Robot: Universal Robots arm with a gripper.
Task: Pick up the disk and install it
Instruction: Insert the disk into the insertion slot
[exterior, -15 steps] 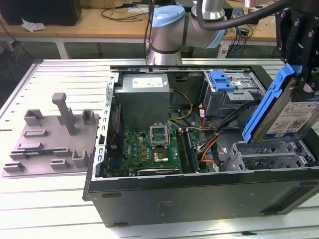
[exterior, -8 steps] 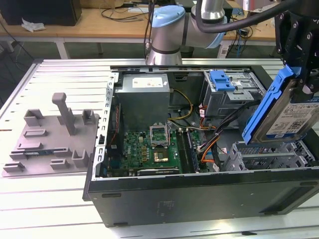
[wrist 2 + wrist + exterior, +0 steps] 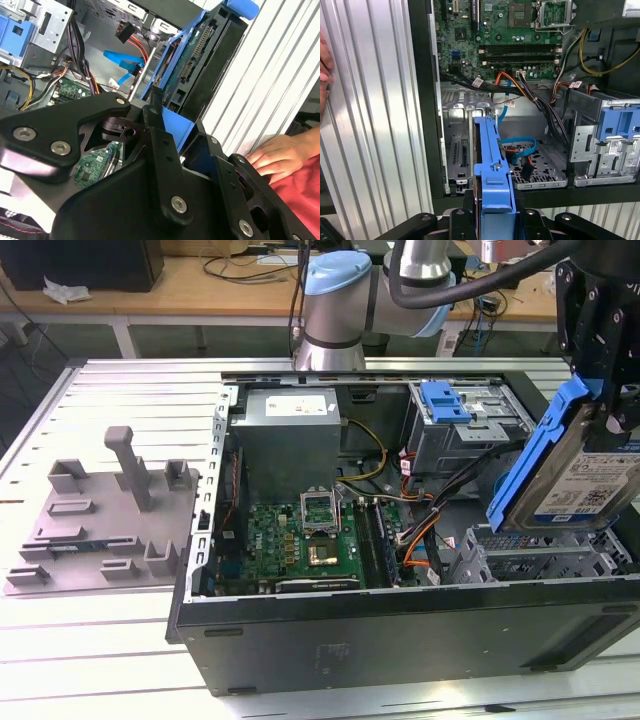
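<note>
Carrying is the step in hand: the black gripper [image 3: 597, 390] clamps the blue-framed, silver-grey hard disk [image 3: 600, 490], tilted above the open black metal computer case [image 3: 400, 630]. Seating it, I judge, calls for squaring its frame with the case's silver drive cage [image 3: 530, 560].

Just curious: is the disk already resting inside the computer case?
No, the end effector holds the disk tilted in the air above the open case.

1 disk [image 3: 590, 490], right of exterior view: silver-grey, white-and-blue label, blue frame.
1 computer case [image 3: 400, 630]: black.
1 motherboard [image 3: 310, 540]: green.
1 bracket [image 3: 445, 400]: bright blue.
1 fixture plate [image 3: 100, 530], left: grey.
1 table [image 3: 110, 390]: ribbed silver.
</note>
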